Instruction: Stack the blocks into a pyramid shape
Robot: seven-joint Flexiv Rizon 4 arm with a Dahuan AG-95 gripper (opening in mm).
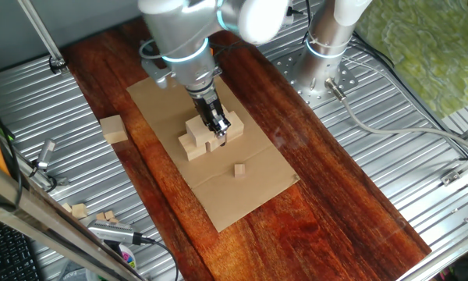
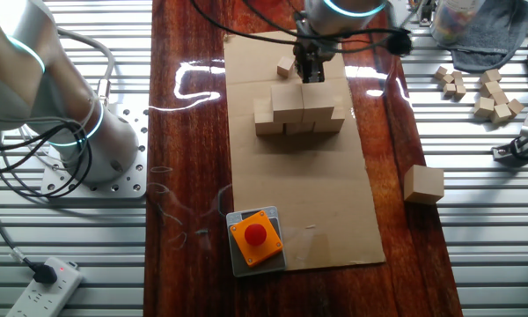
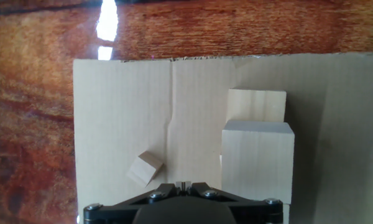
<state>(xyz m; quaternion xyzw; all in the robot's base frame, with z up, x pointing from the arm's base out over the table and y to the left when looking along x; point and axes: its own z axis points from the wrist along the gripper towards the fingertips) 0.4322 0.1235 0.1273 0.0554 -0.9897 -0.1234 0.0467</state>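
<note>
Five blocks [image 2: 301, 113] stacked on cardboard sheet [image 2: 326, 202], three under two; sixth block [image 2: 422, 184] apart on the surface [image 2: 194, 132]; one tiny cube [image 1: 239, 169]; end effector [image 1: 218, 131] fingers together, empty.

Bright, even light; white glare streaked the glossy tabletop [image 2: 194, 132]. Soft shadows fell beside the blocks [image 3: 256, 152]. The hand view looked slightly soft, perhaps unfocused.

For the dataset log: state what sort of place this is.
Likely a robotics lab bench, not a home. A silver robot arm base is bolted to a ribbed metal tabletop, an orange box with a red button sits at hand, and pale wooden cubes are stacked on a cardboard sheet.
</note>
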